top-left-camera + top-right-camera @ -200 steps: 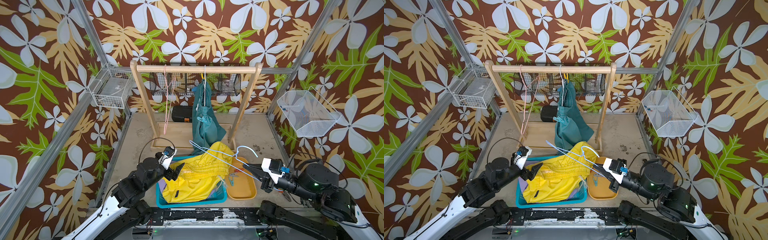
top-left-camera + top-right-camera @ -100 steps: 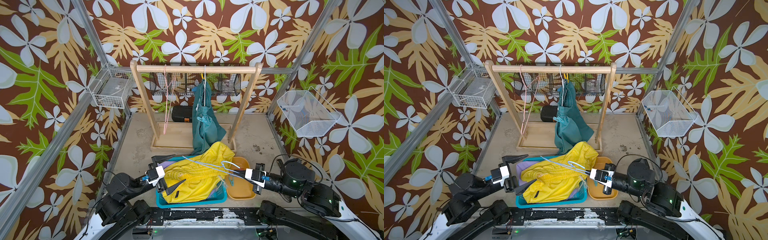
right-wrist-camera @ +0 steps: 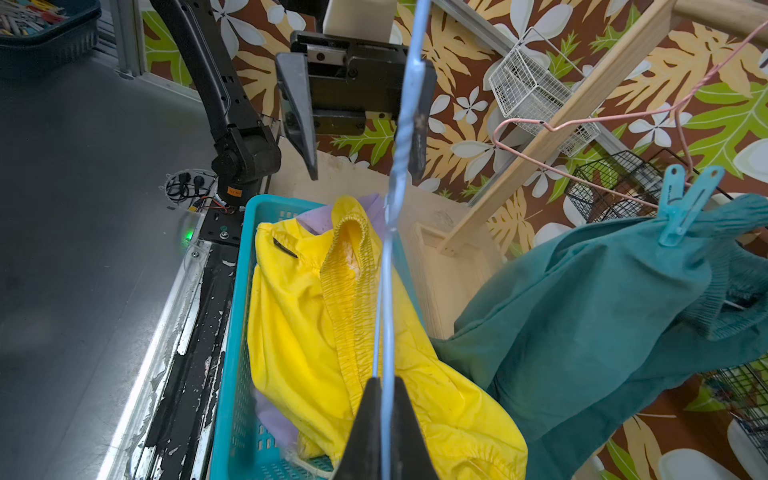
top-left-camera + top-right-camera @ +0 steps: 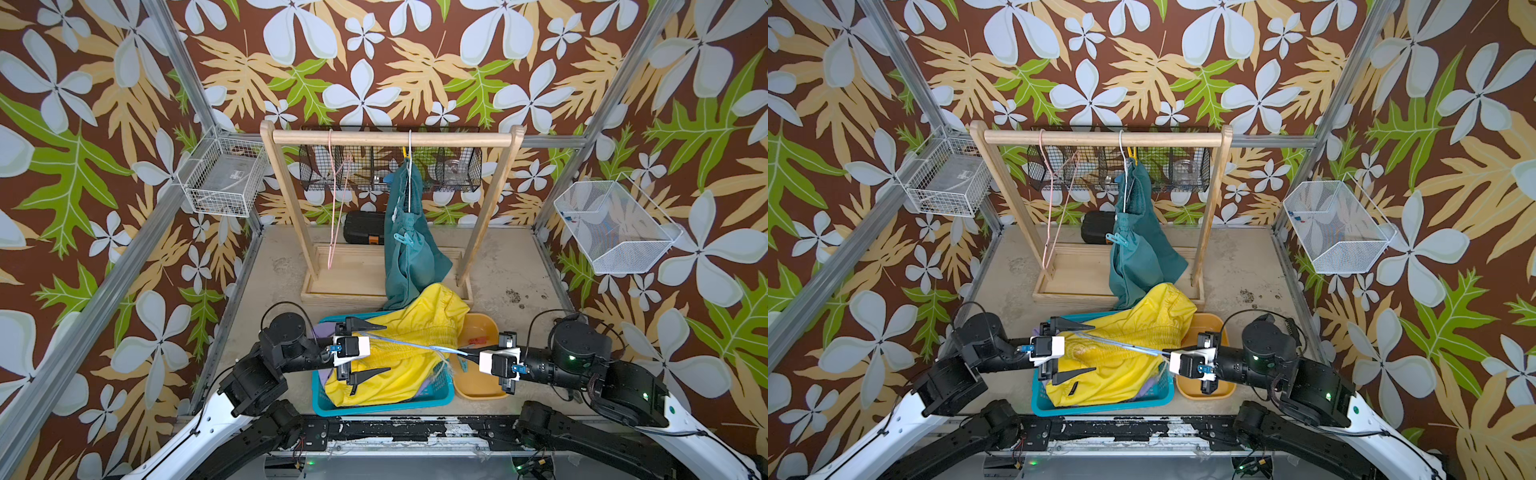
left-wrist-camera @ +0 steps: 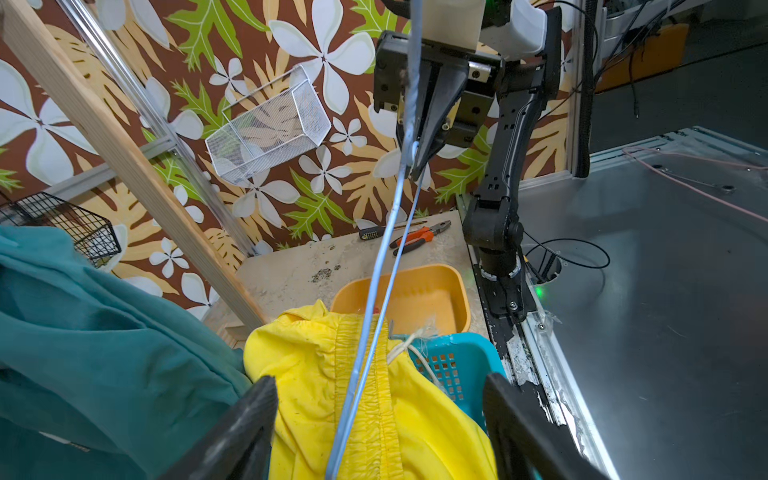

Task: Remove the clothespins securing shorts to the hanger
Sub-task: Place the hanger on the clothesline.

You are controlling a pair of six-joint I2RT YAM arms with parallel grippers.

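In both top views we find the left gripper (image 4: 368,348) at lower centre. Its jaws are spread wide above the teal basket (image 4: 374,409). The blue wire hanger (image 4: 409,344) runs between them, and we cannot tell whether it touches either finger. The right gripper (image 4: 466,354) faces it from the lower right, with its jaws pinched together on the hanger's other end.

The yellow shorts (image 4: 415,324) lie heaped in the basket and spill over its far rim onto the base of the wooden rack (image 4: 390,138). In the right wrist view the lilac shorts (image 3: 316,218) show beneath them at the basket's edge.

The teal shorts (image 4: 409,257) hang from the rack rail at upper centre, with a light blue clothespin (image 4: 401,239) clipped to the gathered waist. Their lower hem reaches the yellow heap.

The orange tray (image 4: 478,390) sits against the basket's right wall and holds a teal clothespin (image 4: 463,366).

Bare table (image 4: 507,257) lies open right of the rack and behind the tray, and also left of the basket.
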